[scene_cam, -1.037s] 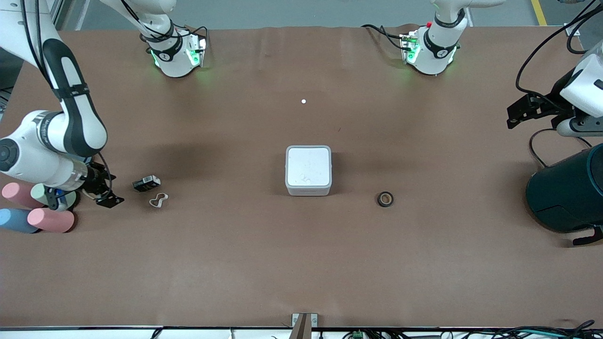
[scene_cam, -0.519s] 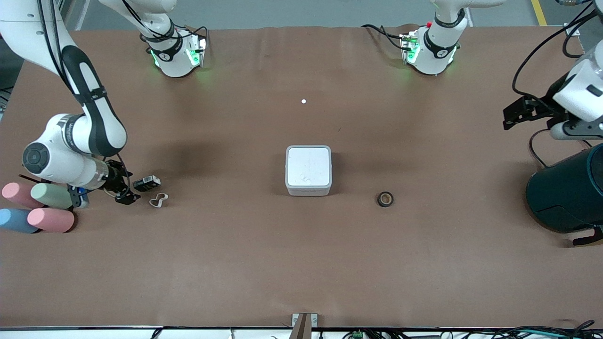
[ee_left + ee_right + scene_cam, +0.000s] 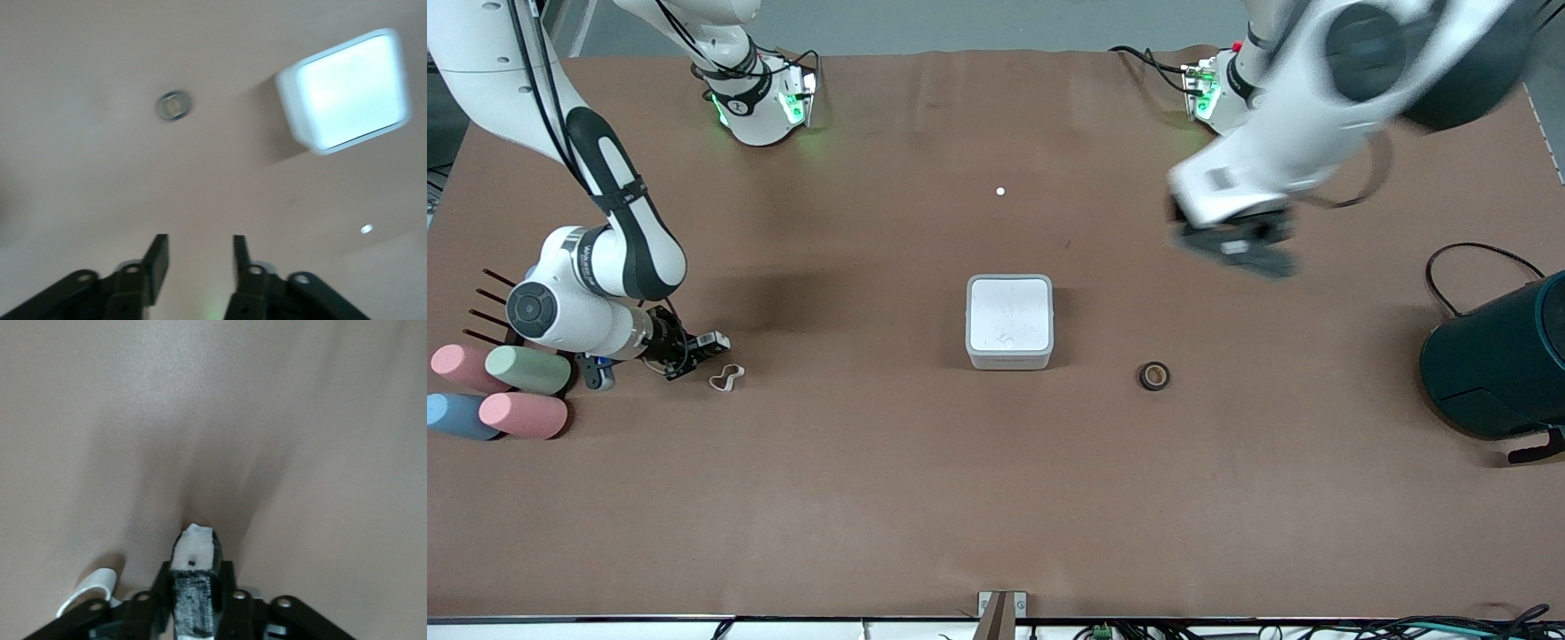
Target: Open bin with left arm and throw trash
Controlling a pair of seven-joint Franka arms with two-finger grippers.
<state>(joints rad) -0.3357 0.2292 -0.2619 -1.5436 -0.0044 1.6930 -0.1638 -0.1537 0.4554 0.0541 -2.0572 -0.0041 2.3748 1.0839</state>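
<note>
Brown paper covers your whole table [image 3: 925,498], and the bin [image 3: 1009,322] sits near its middle with its flat lid down; take it as your landmark. Nearer the front camera than the bin, toward the left arm's end, you have the black tape ring [image 3: 1154,376] lying flat, well apart from the bin and untouched; the left wrist view shows the same ring [image 3: 174,105] and the closed bin [image 3: 347,90] below the camera. Also a little nearer the camera than the bin, but well toward the right arm's end, the white wavy loop [image 3: 727,378] lies on the paper, with the right gripper [image 3: 680,354] just beside it and low at the table. Your right gripper has its fingers [image 3: 227,587] set on either side of the black packet [image 3: 710,340], whose white label end pokes out between them in the right wrist view [image 3: 195,577], the loop [image 3: 90,590] curling just alongside. Past that gripper, at the table's edge, four pastel cylinders [image 3: 498,391] lie in a cluster. At the left arm's end stands the big dark teal drum [image 3: 1498,364]. Farther from the camera than the bin, your left gripper [image 3: 1240,247] hangs over bare paper toward the left arm's end, fingers [image 3: 157,260] parted and holding nothing. Farthest from the camera, a tiny white dot [image 3: 1000,191] rests on the paper.
</note>
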